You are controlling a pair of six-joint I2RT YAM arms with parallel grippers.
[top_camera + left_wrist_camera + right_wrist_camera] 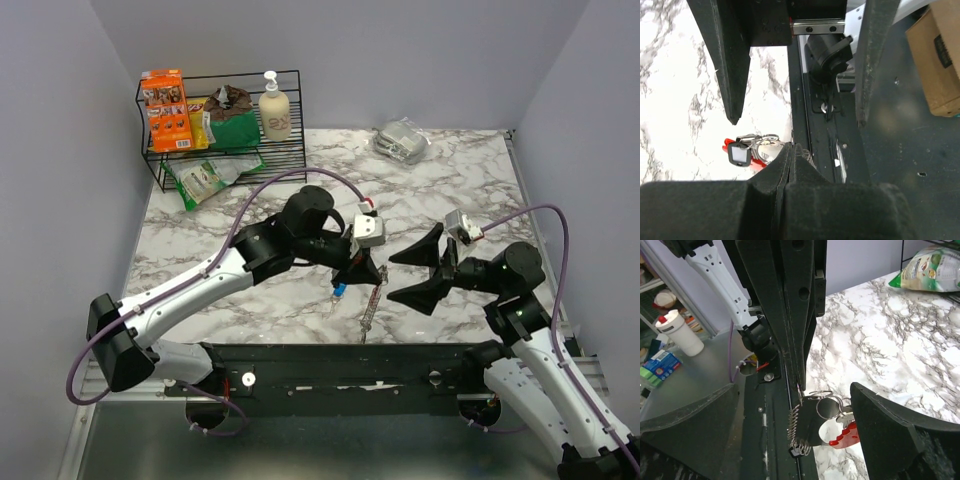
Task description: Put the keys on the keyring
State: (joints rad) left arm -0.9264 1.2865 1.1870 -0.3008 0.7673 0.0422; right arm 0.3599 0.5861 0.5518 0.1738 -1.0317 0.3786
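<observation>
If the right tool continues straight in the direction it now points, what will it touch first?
Most likely the left tool, which is shut on the keyring directly ahead of the open right tool; depth is uncertain.

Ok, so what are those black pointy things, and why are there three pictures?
Those are two robot arms bolted to a marble table. The black pointy parts are their fingers; each pair is called an end effector.

One picture comes from a camera up above. The other two come from small cameras on each arm's wrist, so they look along the fingers.

The left end effector is shut and seems to pinch the keyring, a silver chain with a red clip. A blue-headed key sits right beside it. The right end effector is open and holds nothing.

At the back are a wire rack with snacks and a bottle, and a silver packet.
</observation>
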